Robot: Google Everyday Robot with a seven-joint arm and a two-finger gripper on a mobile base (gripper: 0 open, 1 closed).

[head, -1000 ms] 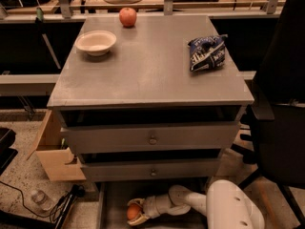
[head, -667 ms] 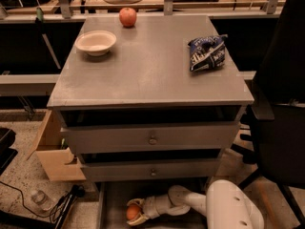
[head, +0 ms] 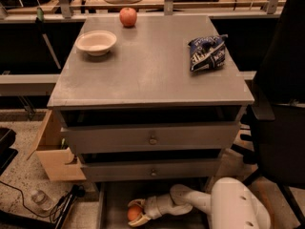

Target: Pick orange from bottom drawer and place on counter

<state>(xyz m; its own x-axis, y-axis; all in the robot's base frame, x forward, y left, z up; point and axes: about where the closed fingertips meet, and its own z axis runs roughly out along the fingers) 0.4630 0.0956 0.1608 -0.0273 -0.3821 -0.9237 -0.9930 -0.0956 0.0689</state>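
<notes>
The orange (head: pixel 134 213) lies in the open bottom drawer (head: pixel 110 209) at the foot of the cabinet, near the frame's lower edge. My gripper (head: pixel 136 213) reaches into the drawer from the right, on a white arm, and its pale fingers (head: pixel 138 203) sit on either side of the orange, against it. The counter (head: pixel 147 66) is the cabinet's broad grey top, well above the gripper.
On the counter stand a white bowl (head: pixel 96 42) at the back left, a reddish apple (head: pixel 127 16) at the back edge and a blue snack bag (head: pixel 208 52) at the right. Two knobbed drawers sit above the bottom one. A black chair (head: pixel 281 99) stands right, a cardboard box (head: pixel 53 151) left.
</notes>
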